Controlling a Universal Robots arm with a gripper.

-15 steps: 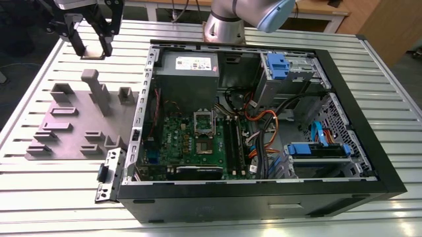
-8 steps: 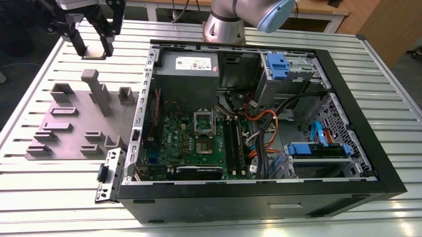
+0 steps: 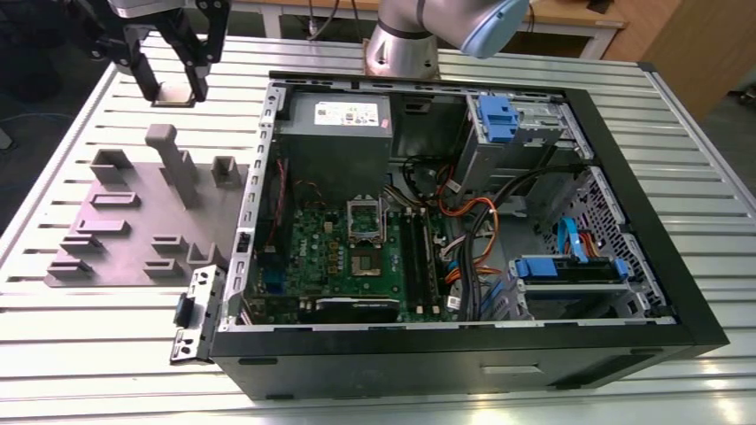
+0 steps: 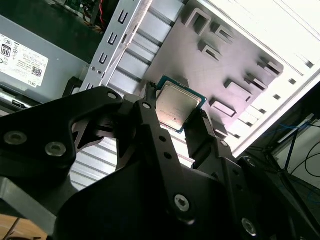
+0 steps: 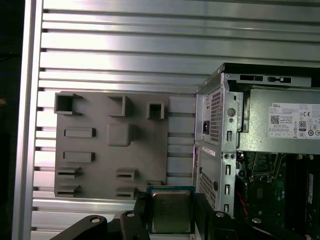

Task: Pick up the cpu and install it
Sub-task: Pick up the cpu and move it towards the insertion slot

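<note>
Gripper [image 4: 176, 109] pinches the cpu [image 5: 171, 212] by its edges; we see both above the counter [image 3: 71, 336], beside the computer case [image 3: 473, 363].

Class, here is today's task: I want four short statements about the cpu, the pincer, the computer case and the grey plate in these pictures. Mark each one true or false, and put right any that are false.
1. The computer case lies open, with its motherboard exposed. True.
2. The pincer is shut on the cpu. True.
3. The cpu lies inside the computer case. False: the pincer holds it outside the case, above the slatted table.
4. The grey fixture plate lies inside the case. False: it lies on the table beside the case, on the exterior view's left.
</note>
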